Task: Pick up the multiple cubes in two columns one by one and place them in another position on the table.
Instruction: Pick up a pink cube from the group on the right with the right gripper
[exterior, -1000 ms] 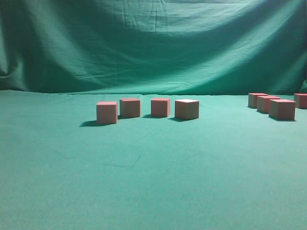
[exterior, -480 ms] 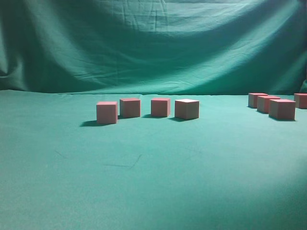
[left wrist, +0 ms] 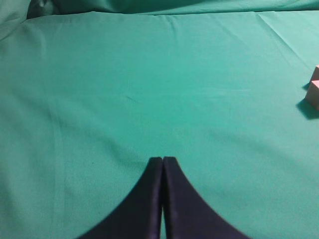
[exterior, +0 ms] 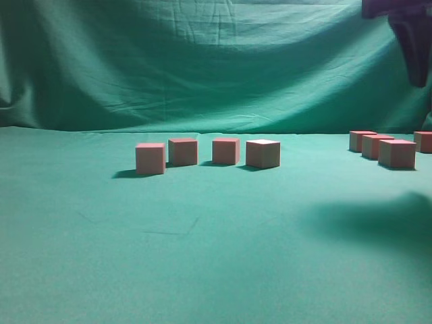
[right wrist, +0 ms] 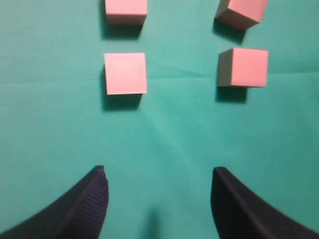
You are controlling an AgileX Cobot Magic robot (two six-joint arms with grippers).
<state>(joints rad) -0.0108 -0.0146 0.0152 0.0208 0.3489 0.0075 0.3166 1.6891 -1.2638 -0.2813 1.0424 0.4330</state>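
Several reddish-pink cubes stand on the green table [exterior: 202,256]. One row sits mid-table, from the leftmost cube [exterior: 150,158] to the rightmost cube [exterior: 262,154]. Another group stands at the far right, its nearest cube [exterior: 397,154] in front. My right gripper [exterior: 415,67] hangs high above that group. In the right wrist view the right gripper [right wrist: 159,172] is open and empty above two columns of cubes, with the nearest left cube [right wrist: 125,73] and nearest right cube [right wrist: 243,67] ahead of its fingers. My left gripper [left wrist: 162,159] is shut and empty over bare cloth.
A draped green backdrop [exterior: 202,61] closes off the far side. At the right edge of the left wrist view two cubes [left wrist: 314,92] show partly. A broad shadow [exterior: 378,219] lies on the cloth at the right.
My right gripper has come into the exterior view at the top right, and its shadow now falls on the table at the right. The cubes have not moved.
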